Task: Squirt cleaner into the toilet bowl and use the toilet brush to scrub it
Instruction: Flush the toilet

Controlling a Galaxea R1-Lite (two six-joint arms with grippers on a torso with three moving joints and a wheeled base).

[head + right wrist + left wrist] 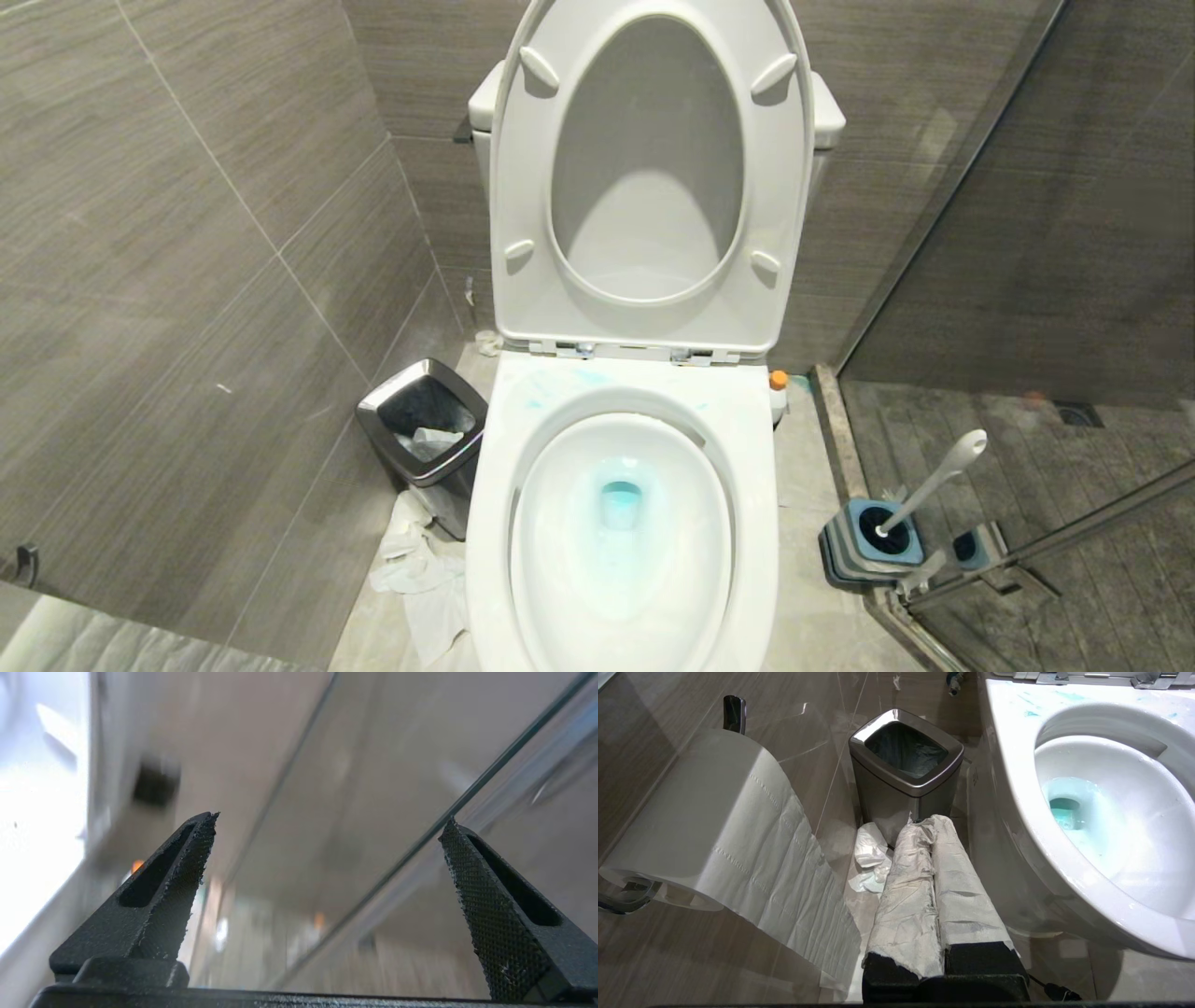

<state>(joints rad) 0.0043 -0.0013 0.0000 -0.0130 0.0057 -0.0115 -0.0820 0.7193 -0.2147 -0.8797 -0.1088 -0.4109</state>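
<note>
Nearest to me, my left hand (931,826) rests pressed shut, holding nothing, low beside the large white glossy ceramic toilet bowl (756,448), where bright turquoise cleaner (620,504) already pools. My right hand (327,826) is spread wide and empty near the glass partition. Farther right, the slim white-grey plastic toilet brush (934,487) stands in its square blue-and-grey holder (854,546). I judge it light, stiff and slippery; I would grip mid-handle.
</note>
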